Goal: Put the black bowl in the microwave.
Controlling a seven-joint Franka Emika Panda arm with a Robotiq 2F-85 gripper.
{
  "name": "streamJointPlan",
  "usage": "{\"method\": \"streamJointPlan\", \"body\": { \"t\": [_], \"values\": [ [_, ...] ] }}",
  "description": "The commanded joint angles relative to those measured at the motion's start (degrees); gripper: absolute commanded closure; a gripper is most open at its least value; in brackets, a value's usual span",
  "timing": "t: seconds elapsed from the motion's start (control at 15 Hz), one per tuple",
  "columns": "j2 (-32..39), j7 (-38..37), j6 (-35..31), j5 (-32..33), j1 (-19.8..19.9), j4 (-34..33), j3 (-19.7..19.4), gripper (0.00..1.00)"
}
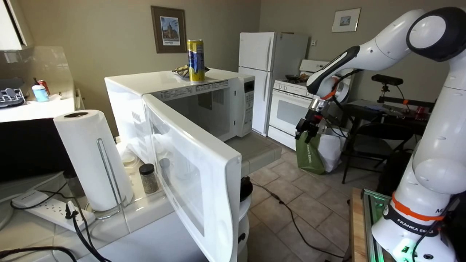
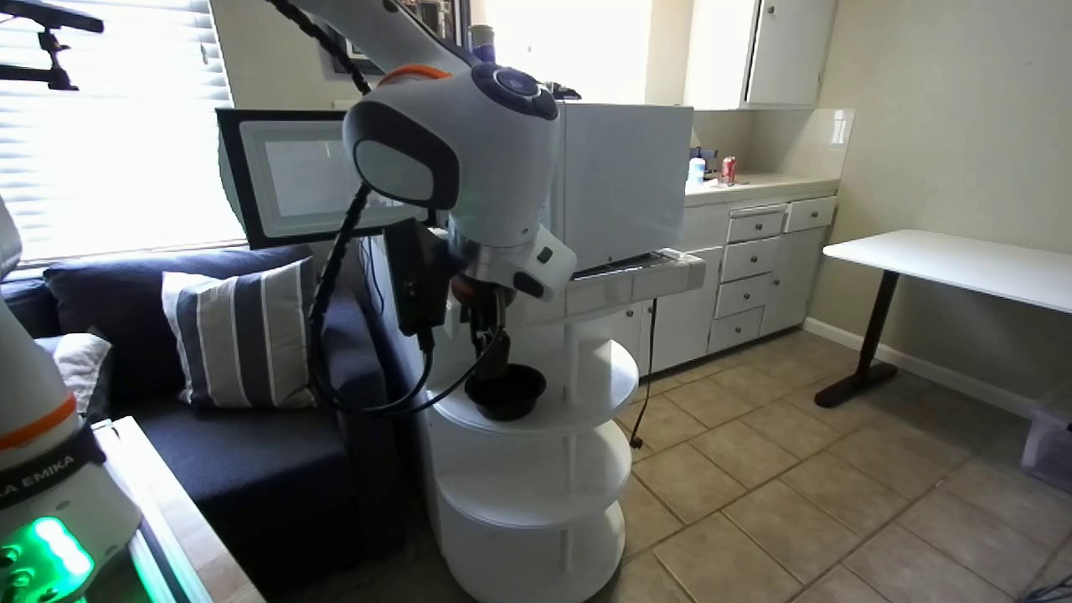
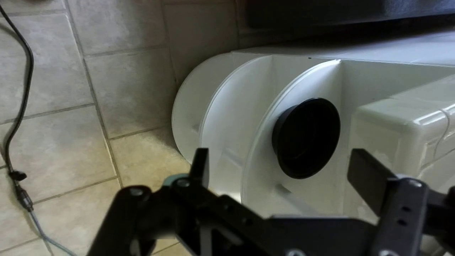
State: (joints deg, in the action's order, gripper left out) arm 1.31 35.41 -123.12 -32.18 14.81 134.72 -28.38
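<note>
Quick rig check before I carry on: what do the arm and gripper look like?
The arm is white and rounded, with dark joint covers, orange rings, white FRANKA EMIKA lettering on black, and green lights at its base. A black cable runs along it. The gripper is black and angular, with two blocky fingers and visible screw heads.

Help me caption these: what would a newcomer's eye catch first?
Likely the white microwave in an exterior view, door wide open, a yellow-and-blue drink can on top. Next, the white Franka Panda arm on that picture's right. In the wrist view, the black bowl stands out on a rounded white shelf beyond the open gripper.
</note>
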Motion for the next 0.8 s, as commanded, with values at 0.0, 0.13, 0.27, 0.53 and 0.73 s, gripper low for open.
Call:
{"method": "streamJointPlan", "body": {
  "t": [0.0,0.13,0.27,0.53,0.73],
  "values": [
    [-0.3,-0.1,0.0,0.1,2.8,0.0,2.7,0.00],
    [-0.4,-0.1,0.0,0.1,2.8,0.1,2.7,0.00],
    [2.1,2.1,1.3,-2.1,3.5,-1.1,3.5,0.00],
    [8.9,7.8,2.2,-8.1,5.2,-2.9,6.0,0.00],
    [15.1,13.9,3.2,-14.2,7.7,-5.5,8.6,0.00]
  ]
}}
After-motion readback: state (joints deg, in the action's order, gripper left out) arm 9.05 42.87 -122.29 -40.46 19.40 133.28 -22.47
